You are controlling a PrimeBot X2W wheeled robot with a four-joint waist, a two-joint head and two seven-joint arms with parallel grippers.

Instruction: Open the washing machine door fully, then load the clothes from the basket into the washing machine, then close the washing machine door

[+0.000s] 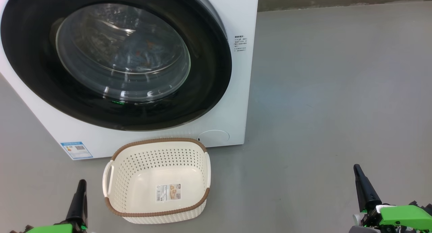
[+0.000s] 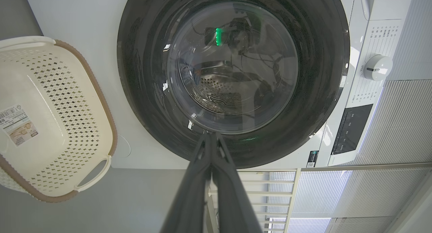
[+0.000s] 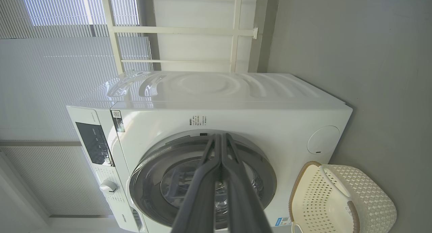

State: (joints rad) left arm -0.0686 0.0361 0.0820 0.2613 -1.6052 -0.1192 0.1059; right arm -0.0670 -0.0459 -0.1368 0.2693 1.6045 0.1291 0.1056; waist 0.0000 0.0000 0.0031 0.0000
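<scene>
1. Washing machine point(image 1: 241, 74): big white front-loader on grey floor point(image 1: 337, 91), fills upper left of head view.
2. Washing machine door point(image 1: 37, 74): round, glossy black, nearly as wide as the machine, w/ bulging clear glass bowl at centre. Sits shut against the front.
3. Thru the glass: steel perforated drum, plus a few orange flecks point(image 1: 146, 54), too dim to tell what.
4. Low on the front: blue energy label point(image 1: 76, 150) at left, round filter cover point(image 1: 213, 137) at right.
5. Basket point(image 1: 155, 158): cream-white perforated plastic w/ brown woven-look rim & side handles, on the floor just in front of the machine below the door. Sticker point(image 1: 168, 192) on its bottom in plain sight.
6. Left gripper point(image 1: 82, 183): lower left, just beside the basket; fingers pressed together, closed.
7. Right gripper point(image 1: 357, 168): lower right, well apart from the basket; fingers also closed together.
</scene>
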